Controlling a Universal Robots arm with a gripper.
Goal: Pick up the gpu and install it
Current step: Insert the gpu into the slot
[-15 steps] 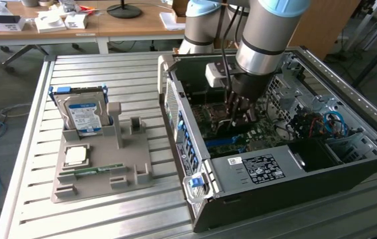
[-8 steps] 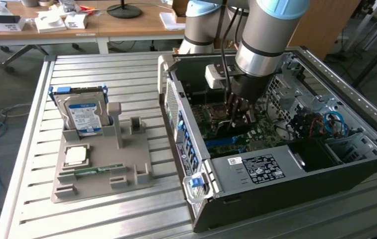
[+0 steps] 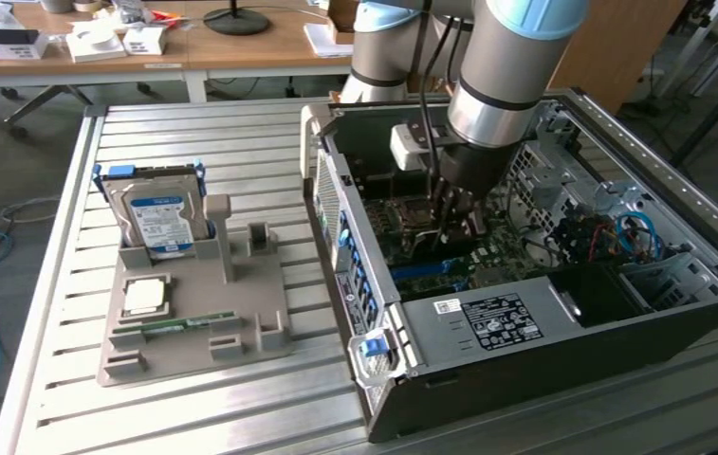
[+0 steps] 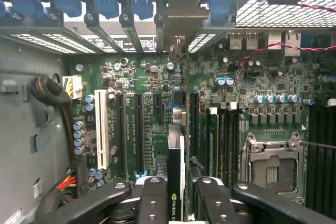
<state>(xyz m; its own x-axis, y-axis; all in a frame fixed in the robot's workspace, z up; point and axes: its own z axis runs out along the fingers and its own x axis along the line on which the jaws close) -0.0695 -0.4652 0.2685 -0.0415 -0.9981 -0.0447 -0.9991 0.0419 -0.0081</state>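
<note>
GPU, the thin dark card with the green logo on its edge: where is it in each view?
Exterior view: thin dark gpu card hangs from the gripper inside the open grey computer case, over the green motherboard.
Wrist view: gpu card edge-on, clamped between the black fingers, above the black slots.
Shared landmark: the silver CPU socket.

Light: was even, bright around the computer case [image 3: 561, 379]
Shadow: lay inside the case
Glare: paled the table [image 3: 207, 417] beside it
</note>
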